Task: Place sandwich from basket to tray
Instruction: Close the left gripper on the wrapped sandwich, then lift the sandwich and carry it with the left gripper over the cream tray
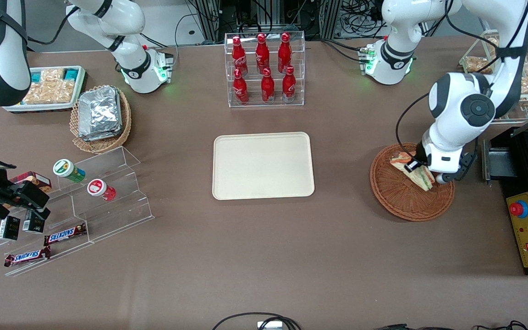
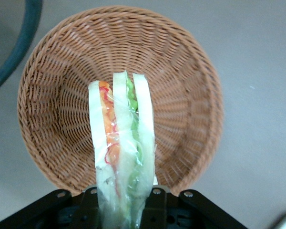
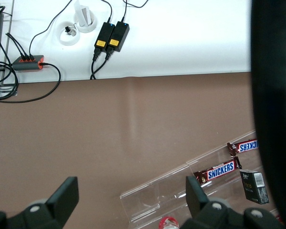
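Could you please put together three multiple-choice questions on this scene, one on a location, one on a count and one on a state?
1. Where is the sandwich?
A. On the tray
B. Over the basket, at the gripper
C. Beside the bottle rack

2. How many red bottles stand in the clear rack?
A. Four
B. Six
C. Eight

3. What does the tray hold?
A. Nothing
B. The sandwich
C. A foil pack

Answers:
1. B, the gripper is down at the basket and the wrist view shows the sandwich on edge above the weave.
2. B, two rows of three show.
3. A, its cream surface is bare.
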You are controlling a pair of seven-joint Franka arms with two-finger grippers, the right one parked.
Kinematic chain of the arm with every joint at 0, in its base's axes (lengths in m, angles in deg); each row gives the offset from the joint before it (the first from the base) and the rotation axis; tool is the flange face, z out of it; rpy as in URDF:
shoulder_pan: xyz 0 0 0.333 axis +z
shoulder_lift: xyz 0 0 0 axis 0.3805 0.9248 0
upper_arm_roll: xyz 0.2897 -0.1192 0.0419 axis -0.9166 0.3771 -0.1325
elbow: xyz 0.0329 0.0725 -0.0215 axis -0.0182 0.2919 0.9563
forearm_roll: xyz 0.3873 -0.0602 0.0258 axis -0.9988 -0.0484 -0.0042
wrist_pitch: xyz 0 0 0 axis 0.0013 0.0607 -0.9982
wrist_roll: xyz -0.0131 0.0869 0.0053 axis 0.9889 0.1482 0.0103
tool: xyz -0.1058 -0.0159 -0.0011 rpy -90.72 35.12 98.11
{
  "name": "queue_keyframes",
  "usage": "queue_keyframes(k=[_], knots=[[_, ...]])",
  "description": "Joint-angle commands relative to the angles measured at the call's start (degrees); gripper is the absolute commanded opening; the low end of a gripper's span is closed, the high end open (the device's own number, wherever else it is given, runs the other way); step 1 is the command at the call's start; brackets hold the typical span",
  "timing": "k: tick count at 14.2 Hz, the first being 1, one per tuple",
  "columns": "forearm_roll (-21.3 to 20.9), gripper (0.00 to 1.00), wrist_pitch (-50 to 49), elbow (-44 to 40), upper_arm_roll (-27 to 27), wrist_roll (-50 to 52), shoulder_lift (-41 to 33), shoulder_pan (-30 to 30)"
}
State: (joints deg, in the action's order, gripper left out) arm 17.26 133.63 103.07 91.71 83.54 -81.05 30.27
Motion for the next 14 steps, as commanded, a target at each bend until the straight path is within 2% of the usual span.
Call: queue_keyframes(k=[1,2,4,10,12,14], knots=[[-0.6,0.00,-5.6,-5.8,4.7,-0.6,0.7,0.0],[-0.9,0.00,-5.5,-6.2,6.8,-0.6,0.7,0.0],[-4.9,0.00,-5.4,-7.2,11.2,-0.3,1.3,0.0],[-8.9,0.00,-4.8,-8.3,21.3,0.5,3.1,0.0],[-10.8,0.00,-4.7,-8.3,23.8,1.2,3.9,-1.1],[-14.3,0.00,-4.7,-8.6,24.0,2.1,6.6,-4.4]])
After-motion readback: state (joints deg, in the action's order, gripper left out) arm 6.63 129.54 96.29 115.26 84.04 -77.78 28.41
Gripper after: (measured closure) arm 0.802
